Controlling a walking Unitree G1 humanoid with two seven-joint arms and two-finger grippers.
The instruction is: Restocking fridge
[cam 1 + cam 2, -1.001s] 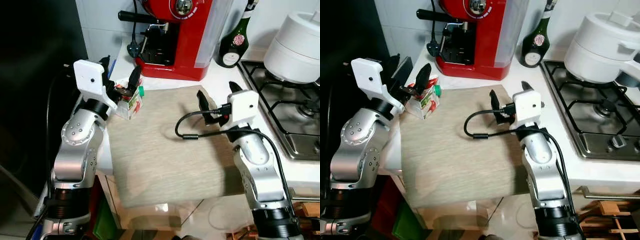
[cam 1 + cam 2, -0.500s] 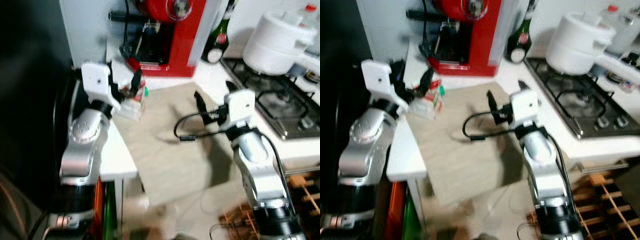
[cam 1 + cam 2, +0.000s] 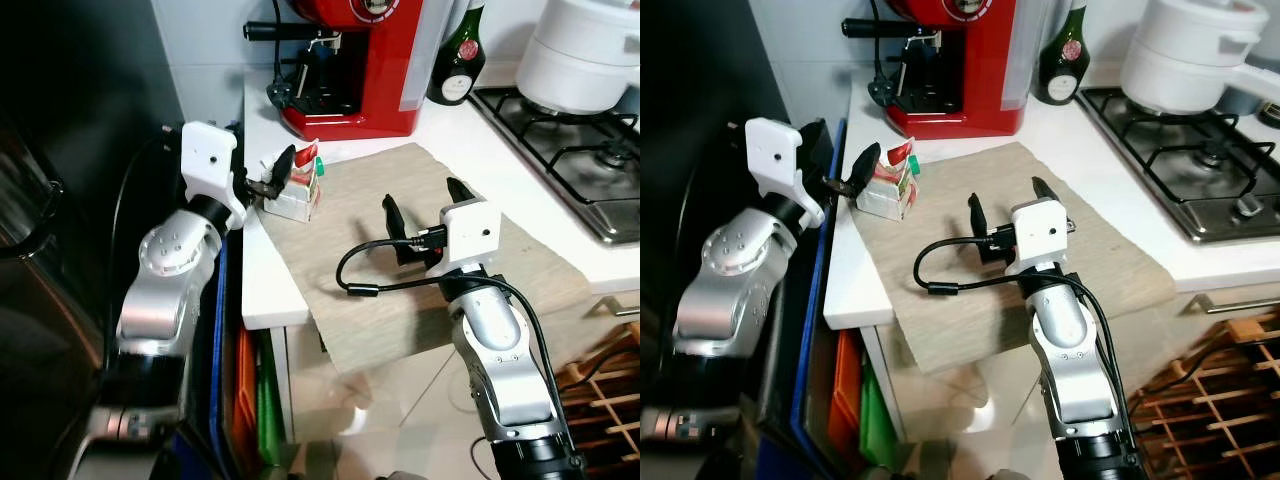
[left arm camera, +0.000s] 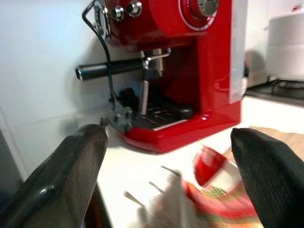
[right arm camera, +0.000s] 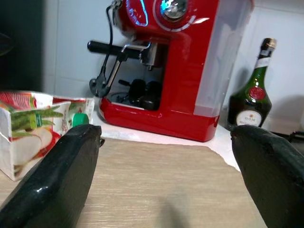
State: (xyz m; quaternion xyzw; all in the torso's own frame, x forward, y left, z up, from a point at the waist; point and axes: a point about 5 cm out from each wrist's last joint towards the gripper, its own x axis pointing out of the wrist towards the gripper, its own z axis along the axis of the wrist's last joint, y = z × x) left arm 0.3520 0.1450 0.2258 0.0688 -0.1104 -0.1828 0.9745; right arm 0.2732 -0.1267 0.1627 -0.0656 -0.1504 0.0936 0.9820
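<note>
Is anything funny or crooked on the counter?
Yes. The beige cloth mat lies crooked on the white counter, and its front part hangs over the counter's edge. The little juice carton sits at the mat's corner, right by the left gripper. Nothing looks spilled or broken.

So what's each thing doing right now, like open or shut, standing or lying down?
Left pincer: open, carton by its right finger.
Right pincer: open, holding nothing, above the mat.
Carton: lying on its side on the mat's corner, green cap on.
Mat: flat, hanging over the counter edge.
Bottle: upright.
Pot: on the stove, lid on.
</note>
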